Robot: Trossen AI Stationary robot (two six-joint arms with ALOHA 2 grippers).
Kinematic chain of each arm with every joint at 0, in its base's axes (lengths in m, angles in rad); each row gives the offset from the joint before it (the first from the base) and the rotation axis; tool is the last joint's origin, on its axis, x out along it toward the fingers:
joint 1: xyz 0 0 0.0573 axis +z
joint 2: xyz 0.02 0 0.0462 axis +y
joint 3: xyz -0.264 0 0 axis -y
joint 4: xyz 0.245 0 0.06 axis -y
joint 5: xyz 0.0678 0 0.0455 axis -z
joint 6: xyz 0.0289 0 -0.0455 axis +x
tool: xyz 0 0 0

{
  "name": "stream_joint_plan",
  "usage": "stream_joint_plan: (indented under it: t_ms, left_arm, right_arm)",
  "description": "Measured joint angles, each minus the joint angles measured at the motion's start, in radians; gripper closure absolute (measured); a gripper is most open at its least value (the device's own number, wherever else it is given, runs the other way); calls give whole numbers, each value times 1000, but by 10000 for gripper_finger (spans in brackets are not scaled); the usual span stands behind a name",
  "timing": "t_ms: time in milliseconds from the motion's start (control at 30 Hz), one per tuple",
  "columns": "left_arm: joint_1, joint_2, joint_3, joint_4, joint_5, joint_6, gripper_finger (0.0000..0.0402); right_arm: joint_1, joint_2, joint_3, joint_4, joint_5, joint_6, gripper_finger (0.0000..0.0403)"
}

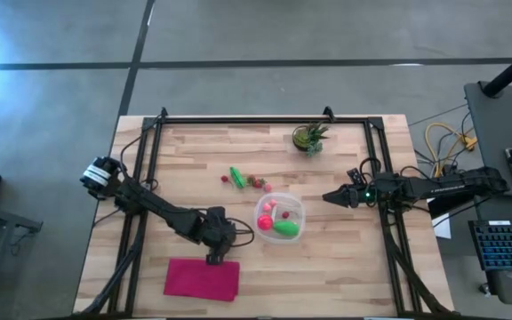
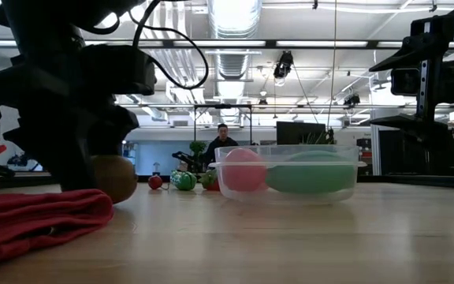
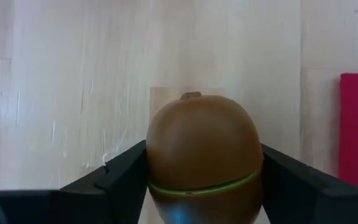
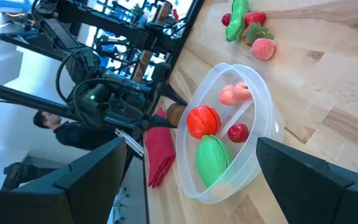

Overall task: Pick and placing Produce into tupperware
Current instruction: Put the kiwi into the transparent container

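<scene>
My left gripper (image 1: 214,257) stands at the far edge of the magenta cloth, shut on the brown round produce piece (image 3: 202,160), which also shows in the low view (image 2: 115,178). The clear tupperware (image 1: 297,206) sits at mid-table and holds a green oblong piece (image 4: 211,158), a red round one (image 4: 202,121), a pink one (image 4: 235,93) and a small red one (image 4: 238,132). Loose produce lies beyond it: a green oblong piece (image 1: 236,175) and small red and pink ones (image 1: 258,184). My right gripper (image 1: 330,197) hovers open to the right of the tupperware. My left gripper pinches the brown round piece between its two fingers (image 3: 126,177), one on each side of its widest part (image 3: 160,168). The fingers come from above, pointing down. The piece is upright, close to the table top (image 2: 115,197); whether it rests on the wood, I cannot tell.
The flat magenta cloth (image 1: 202,278) lies by the table's near edge, just nearer than my left gripper. A potted green plant (image 1: 310,137) stands near the far edge. Black frame rails run along the table's sides. A person (image 2: 223,140) shows in the room behind.
</scene>
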Motion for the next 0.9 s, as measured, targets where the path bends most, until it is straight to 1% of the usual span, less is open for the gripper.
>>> stream_joint_plan:
  t_ms: [67,167,267,333,400,467,533,600,733,800,900]
  left_arm:
    - [0,-3,6,-2,0,0,174]
    - [1,-19,32,-8,0,1,177]
    - [16,-38,81,-19,-1,2,164]
    - [38,-49,130,-51,-22,16,156]
    - [66,-59,185,-71,-67,74,154]
    - [103,-63,239,-64,-99,166,153]
    - [152,-59,290,-29,-99,253,152]
    - [214,-40,333,43,-54,293,151]
    - [342,57,409,145,142,259,151]
    - [386,120,460,145,193,228,151]
    - [416,209,541,82,221,195,151]
  right_arm:
    - [0,0,0,0,0,5,51]
    - [0,0,0,0,0,1,51]
    - [0,0,0,0,0,3,51]
    - [0,0,0,0,0,5,51]
    - [0,0,0,0,0,0,51]
    - [0,0,0,0,0,0,51]
    - [0,0,0,0,0,5,51]
    - [0,0,0,0,0,2,51]
    - [0,0,0,0,0,5,51]
    - [0,0,0,0,0,4,51]
    - [0,0,0,0,0,0,51]
